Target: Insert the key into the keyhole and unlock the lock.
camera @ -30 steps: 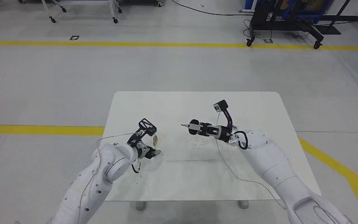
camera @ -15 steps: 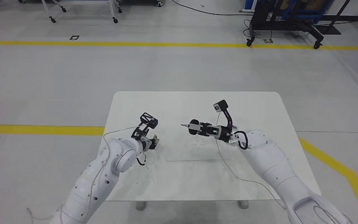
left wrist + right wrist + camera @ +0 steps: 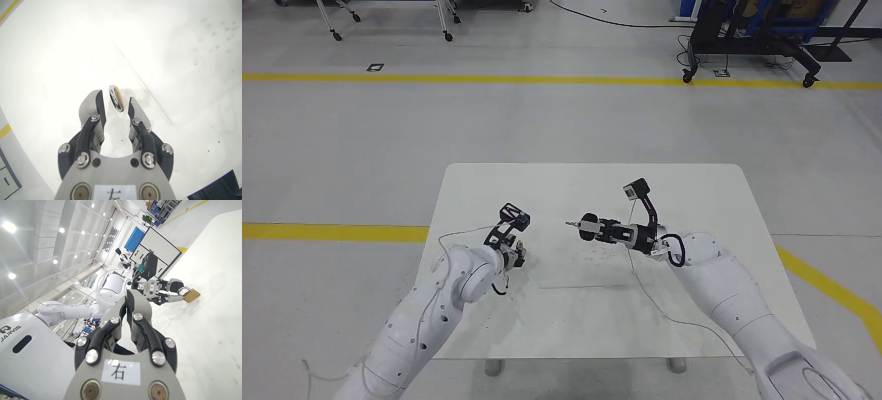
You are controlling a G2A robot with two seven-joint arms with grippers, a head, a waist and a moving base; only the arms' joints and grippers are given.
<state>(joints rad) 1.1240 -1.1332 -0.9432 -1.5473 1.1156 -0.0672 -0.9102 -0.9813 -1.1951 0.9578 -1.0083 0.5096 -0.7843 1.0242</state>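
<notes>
Left claw (image 3: 115,95) spread round brass padlock (image 3: 116,98); right claw (image 3: 578,225) pinches key (image 3: 569,224).

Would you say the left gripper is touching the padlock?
Apart. The left wrist view shows bare table between the padlock and each pad of the open left gripper.

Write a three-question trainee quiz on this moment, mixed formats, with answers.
1. True or false: the left end effector is clamped shut on the padlock.
2. Where is the padlock? A) lifted clear of the table B) resting on the table, between the left end effector's open fingers C) lying on the floor
3. Short answer: which end effector has its fingers shut, and on what?

Key:
1. False. Its fingers stand open on either side of the padlock.
2. B
3. The right end effector, shut on the key, whose tip pokes out toward the padlock.
</notes>
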